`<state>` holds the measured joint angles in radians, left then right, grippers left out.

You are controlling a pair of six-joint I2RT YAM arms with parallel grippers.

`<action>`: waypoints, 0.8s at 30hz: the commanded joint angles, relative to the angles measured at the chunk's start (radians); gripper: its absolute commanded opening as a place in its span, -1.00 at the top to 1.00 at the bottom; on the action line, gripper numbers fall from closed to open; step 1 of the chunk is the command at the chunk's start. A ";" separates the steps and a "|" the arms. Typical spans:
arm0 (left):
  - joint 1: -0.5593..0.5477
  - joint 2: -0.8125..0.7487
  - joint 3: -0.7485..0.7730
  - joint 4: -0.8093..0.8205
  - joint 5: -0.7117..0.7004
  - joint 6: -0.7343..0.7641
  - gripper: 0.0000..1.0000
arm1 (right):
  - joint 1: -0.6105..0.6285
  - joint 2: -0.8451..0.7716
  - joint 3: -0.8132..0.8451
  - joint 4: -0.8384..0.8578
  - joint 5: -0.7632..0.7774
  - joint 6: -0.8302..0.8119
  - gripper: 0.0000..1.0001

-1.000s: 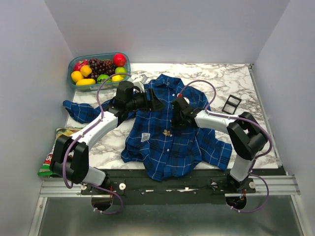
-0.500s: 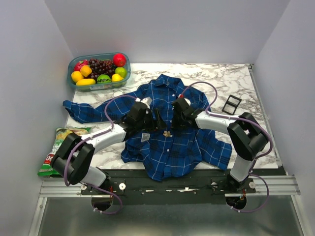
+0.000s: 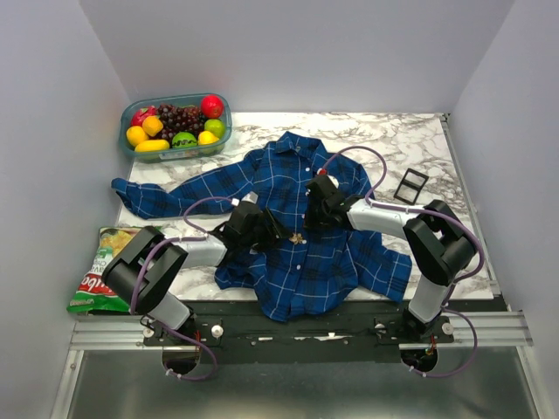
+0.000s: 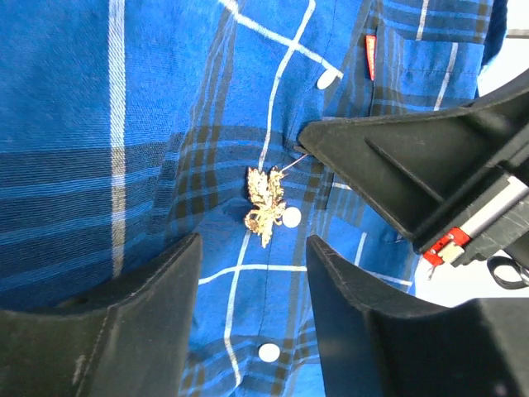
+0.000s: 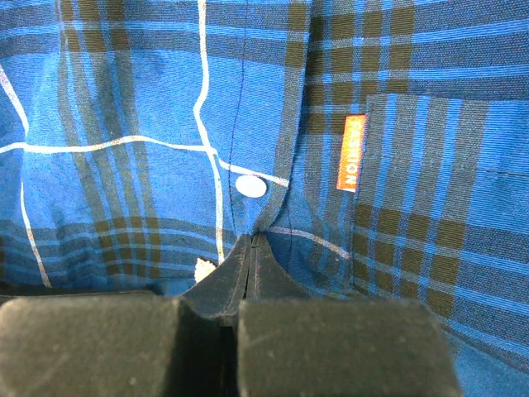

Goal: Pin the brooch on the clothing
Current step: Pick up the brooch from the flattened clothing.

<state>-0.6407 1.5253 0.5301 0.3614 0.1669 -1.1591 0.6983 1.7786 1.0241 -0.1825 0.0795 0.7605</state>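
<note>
1. Marble-patterned table top [image 3: 419, 140] between plain pale walls; both arm bases sit at its near edge.
2. Clothing [image 3: 301, 271] — a blue plaid button-up shirt spread front-up at the middle of the table, with its collar toward the far side and one sleeve stretched out to the left.
3. Brooch [image 3: 297, 236] — a small leaf-shaped pin, pale gold in the left wrist view [image 4: 266, 205]. It lies on the shirt's button strip at about mid-chest, just beside a white button [image 4: 291, 217]. A thin wire runs from its upper edge toward the tip of the right gripper.
4. Left gripper [image 3: 278, 234]: lowered over the shirt from the left, jaws parted. In its own view [image 4: 252, 273] the two fingers [image 4: 124, 322] frame the brooch without touching it, and nothing is held.
5. Right gripper [image 3: 307, 223]: reaches in from the right, fingers fully together. Its pointed tip [image 4: 307, 139] meets the button strip just above the brooch. In its own view [image 5: 250, 244] the cloth creases converge at the tip; whether fabric or the wire is caught there cannot be told.
6. Orange label [image 5: 353, 153] sewn at the edge of the chest pocket, near the right gripper's tip.
7. Fruit container [image 3: 175, 122] at the far left corner.
8. Snack bag [image 3: 100, 271] at the near left edge.
9. Black square case [image 3: 410, 184] on bare marble, right of the shirt.
</note>
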 commanded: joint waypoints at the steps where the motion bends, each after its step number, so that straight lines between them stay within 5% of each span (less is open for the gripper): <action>1: -0.030 0.016 -0.012 0.117 -0.004 -0.071 -0.16 | 0.000 -0.022 -0.024 -0.012 -0.017 0.007 0.99; 24: -0.060 0.154 -0.035 0.231 -0.050 -0.126 0.03 | 0.001 -0.030 -0.022 -0.012 -0.017 0.003 0.99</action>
<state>-0.6910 1.6463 0.5064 0.5621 0.1730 -1.2873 0.6983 1.7725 1.0210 -0.1806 0.0761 0.7605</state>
